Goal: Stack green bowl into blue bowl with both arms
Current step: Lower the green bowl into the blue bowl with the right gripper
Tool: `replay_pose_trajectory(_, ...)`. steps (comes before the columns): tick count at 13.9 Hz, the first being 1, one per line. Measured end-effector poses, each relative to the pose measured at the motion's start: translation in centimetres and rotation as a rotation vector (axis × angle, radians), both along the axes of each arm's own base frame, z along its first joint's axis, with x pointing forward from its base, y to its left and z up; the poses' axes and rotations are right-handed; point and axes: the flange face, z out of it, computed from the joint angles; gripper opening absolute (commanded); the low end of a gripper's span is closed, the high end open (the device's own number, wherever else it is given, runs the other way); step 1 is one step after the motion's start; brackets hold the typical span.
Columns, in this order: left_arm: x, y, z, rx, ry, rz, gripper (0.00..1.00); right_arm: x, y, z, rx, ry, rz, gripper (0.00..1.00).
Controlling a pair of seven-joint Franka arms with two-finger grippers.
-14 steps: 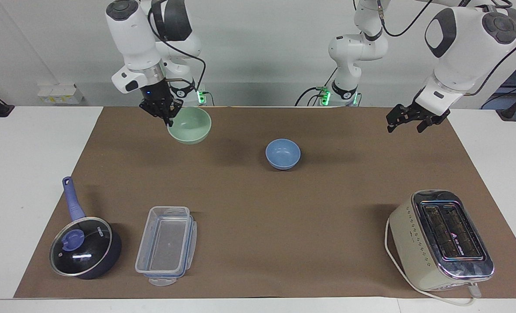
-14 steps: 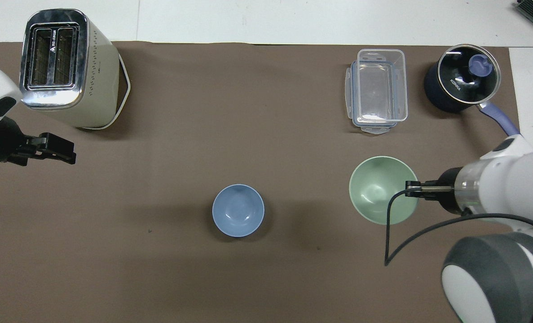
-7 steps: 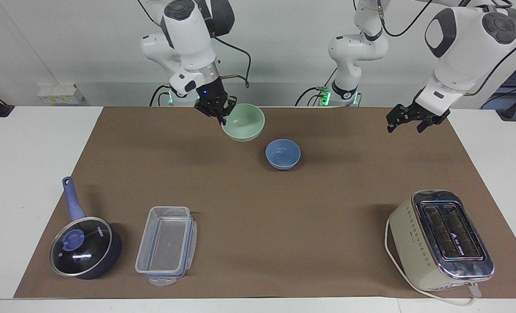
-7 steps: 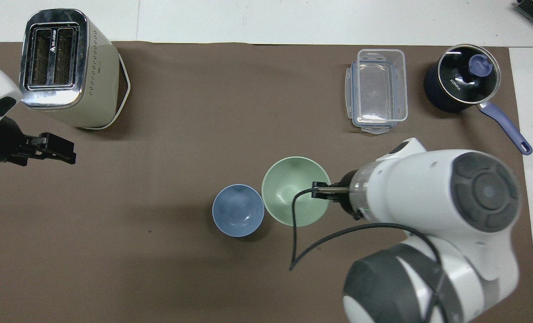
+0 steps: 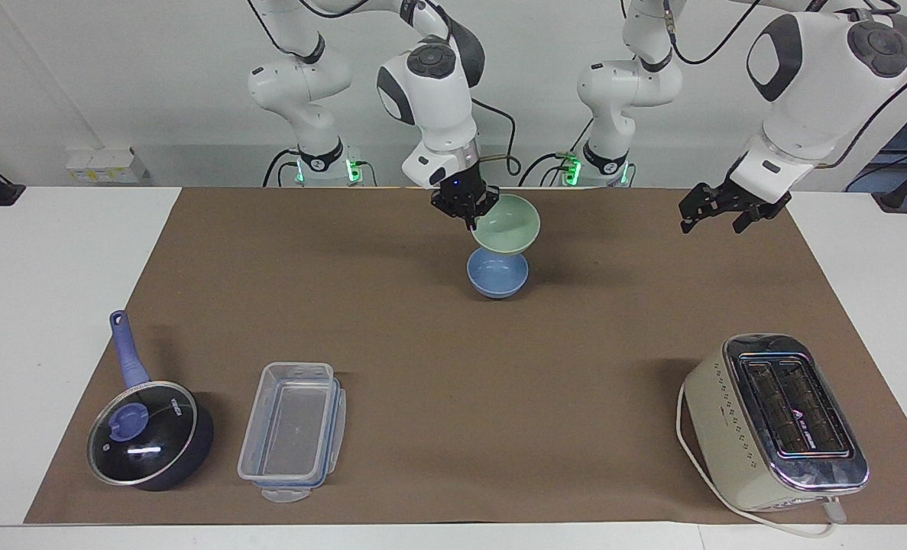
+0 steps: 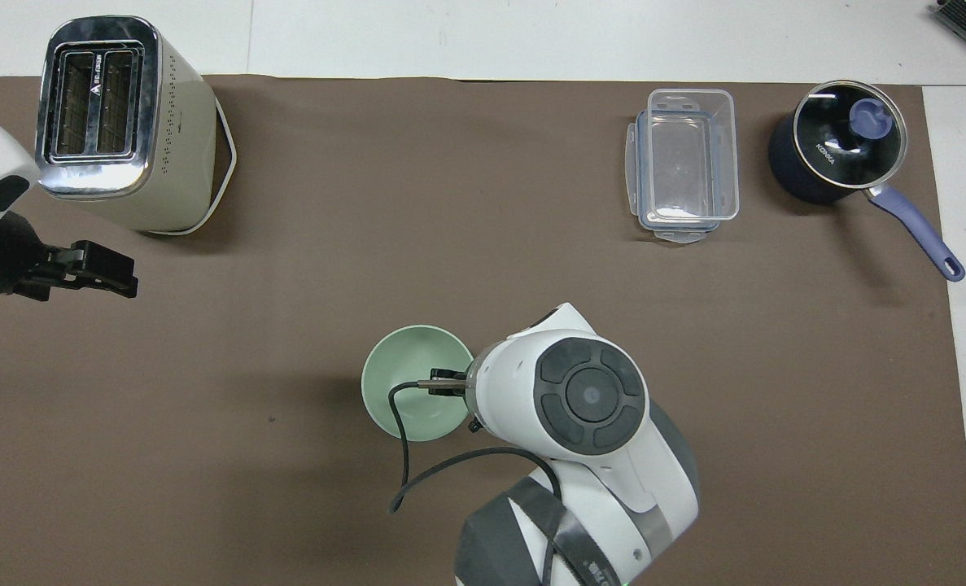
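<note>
We see the right gripper [image 5: 470, 216] clamped on the rim of the green bowl [image 5: 506, 223], holding it in the air directly over the blue bowl [image 5: 497, 278], which rests on the brown mat [image 5: 453, 367] near the robots at mid-table. Half a second earlier the green bowl hung at about ten o'clock of the blue bowl in the facing view; it now sits at twelve o'clock, just above it, and we cannot tell whether the two touch. In the overhead view the green bowl [image 6: 409, 382] now covers the blue bowl entirely. The left gripper [image 5: 717, 212] has not moved and waits, fingers apart, over the mat toward the left arm's end. The toaster [image 5: 778, 424], clear container [image 5: 293, 431] and lidded pot [image 5: 147, 431] lie unchanged.
</note>
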Motion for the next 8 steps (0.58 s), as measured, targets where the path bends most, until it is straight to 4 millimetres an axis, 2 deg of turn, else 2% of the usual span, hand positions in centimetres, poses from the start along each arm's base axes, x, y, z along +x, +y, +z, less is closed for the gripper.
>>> replay_pose_trajectory(5,0.0,0.0,0.0,0.0,0.0,0.0,1.0,-0.2,0.5,-4.6,-0.057,-0.065,0.053,0.0)
replay_pose_trajectory(8,0.0,0.0,0.0,0.0,0.0,0.0,1.0,-0.2,0.4,-5.8,-0.075,-0.086,0.069,0.0)
